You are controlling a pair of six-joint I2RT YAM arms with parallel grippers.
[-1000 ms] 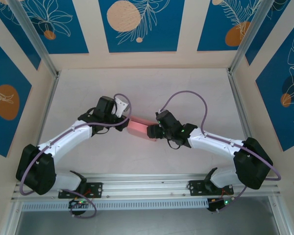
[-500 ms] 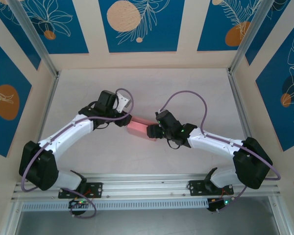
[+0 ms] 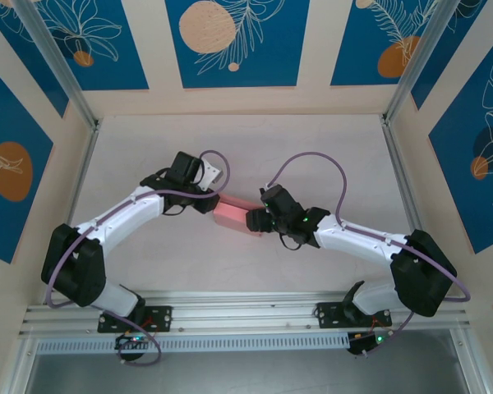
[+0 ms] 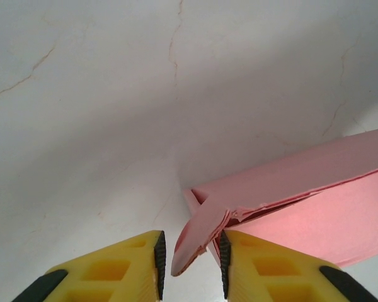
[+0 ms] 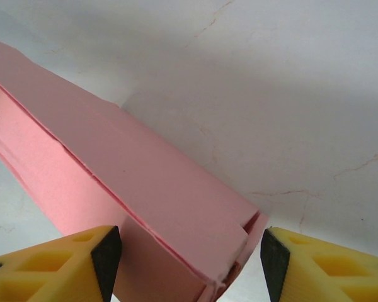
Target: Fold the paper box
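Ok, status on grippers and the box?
Left gripper narrowly open around end flap. Right gripper straddling other end of paper box, grip unclear. Nothing in the way.

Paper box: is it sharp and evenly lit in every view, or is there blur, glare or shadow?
Left wrist view: the paper box is sharp and evenly lit, with a soft shadow on the table beside its corner. Right wrist view: sharp too, faint shadow along its far edge, no glare. Top external view: small, and a more saturated pink.
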